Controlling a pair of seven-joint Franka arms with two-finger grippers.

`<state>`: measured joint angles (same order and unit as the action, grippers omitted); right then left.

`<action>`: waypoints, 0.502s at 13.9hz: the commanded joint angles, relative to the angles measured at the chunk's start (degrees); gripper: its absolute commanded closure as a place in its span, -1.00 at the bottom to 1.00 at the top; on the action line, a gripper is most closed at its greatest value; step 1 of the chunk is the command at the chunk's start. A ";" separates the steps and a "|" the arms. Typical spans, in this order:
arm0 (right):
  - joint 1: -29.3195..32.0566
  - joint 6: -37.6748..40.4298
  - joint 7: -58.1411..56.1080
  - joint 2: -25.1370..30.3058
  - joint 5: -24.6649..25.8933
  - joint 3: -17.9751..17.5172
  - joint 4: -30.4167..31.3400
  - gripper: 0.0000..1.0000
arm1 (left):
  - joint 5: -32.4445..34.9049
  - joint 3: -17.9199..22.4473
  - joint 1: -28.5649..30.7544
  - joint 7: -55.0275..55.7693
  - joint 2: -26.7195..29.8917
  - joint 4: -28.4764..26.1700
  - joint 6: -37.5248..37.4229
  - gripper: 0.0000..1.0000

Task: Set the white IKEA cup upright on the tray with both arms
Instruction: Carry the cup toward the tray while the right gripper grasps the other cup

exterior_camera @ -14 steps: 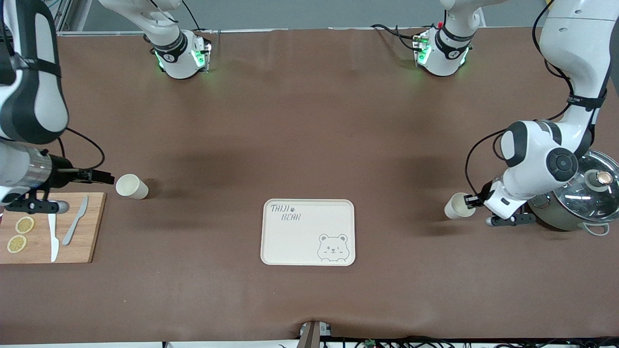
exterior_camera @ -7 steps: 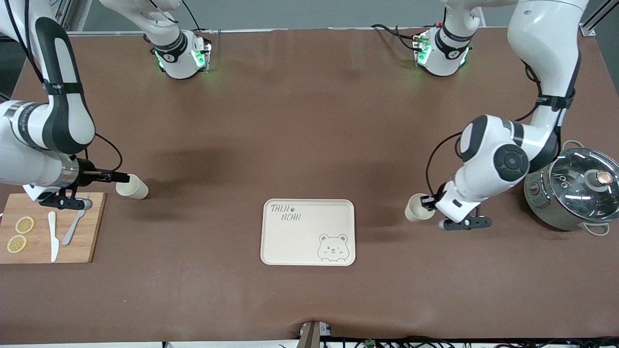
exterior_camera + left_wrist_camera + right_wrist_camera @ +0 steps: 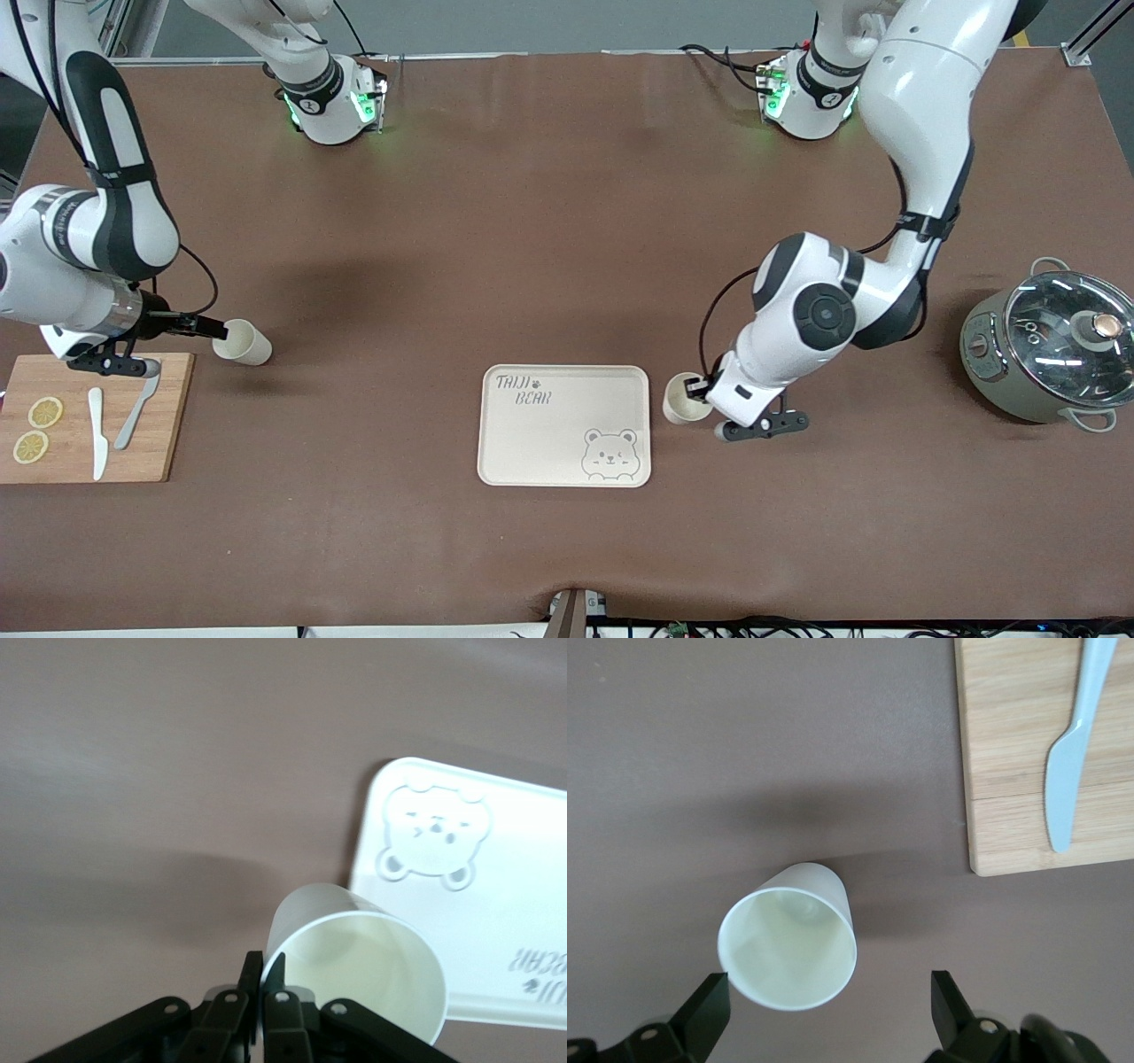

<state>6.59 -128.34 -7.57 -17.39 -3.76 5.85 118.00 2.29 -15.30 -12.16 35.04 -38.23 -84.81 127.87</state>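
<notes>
A white cup (image 3: 685, 408) hangs tilted over the table, just off the edge of the cream tray (image 3: 549, 443) toward the left arm's end. My left gripper (image 3: 700, 388) is shut on its rim. The left wrist view shows the fingers (image 3: 264, 970) pinching the wall of that cup (image 3: 354, 961), with the tray's (image 3: 496, 930) bear drawing close by. A second white cup (image 3: 242, 342) stands upright on the table. My right gripper (image 3: 211, 330) is open at its mouth. In the right wrist view this cup (image 3: 788, 943) sits nearer one finger of the right gripper (image 3: 828, 990).
A wooden cutting board (image 3: 168, 443) with a white knife (image 3: 97, 432), a grey knife (image 3: 137, 406) and lemon slices (image 3: 37, 429) lies near the right gripper. A steel pot with a glass lid (image 3: 1054, 359) stands at the left arm's end.
The left arm has carried its cup from beside the pot to the tray's edge. The right gripper has moved up to the mouth of the standing cup.
</notes>
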 commanded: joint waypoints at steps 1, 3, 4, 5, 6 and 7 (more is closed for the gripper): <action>0.88 -3.84 0.36 -2.46 -0.02 -0.66 1.27 -0.99 | -0.97 0.80 -2.25 1.61 -3.51 6.05 -1.93 1.00; 1.76 -3.77 0.45 -2.91 -0.11 -0.75 1.35 -0.57 | -0.89 0.89 -4.09 4.41 -5.27 7.63 -1.93 1.00; 1.59 -3.33 0.80 -2.82 -0.11 -0.75 1.62 -0.28 | -0.89 1.32 -4.88 5.38 -6.06 8.42 -1.84 1.00; 1.59 -3.41 1.58 -2.91 -0.11 -0.75 2.14 -0.04 | -0.97 2.37 -6.11 6.35 -7.11 9.39 -1.66 1.00; 1.50 -3.85 1.94 -2.91 -0.20 -0.84 3.10 0.32 | -0.97 2.82 -7.69 7.92 -8.25 10.44 -1.40 1.00; 1.50 -3.77 1.94 -2.91 -0.20 -0.84 3.20 0.77 | -0.97 3.78 -8.92 9.59 -9.31 11.50 -1.31 1.00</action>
<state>7.20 -131.75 -6.70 -20.96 -3.80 5.87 119.90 2.29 -13.78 -17.92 41.98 -44.38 -77.96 127.54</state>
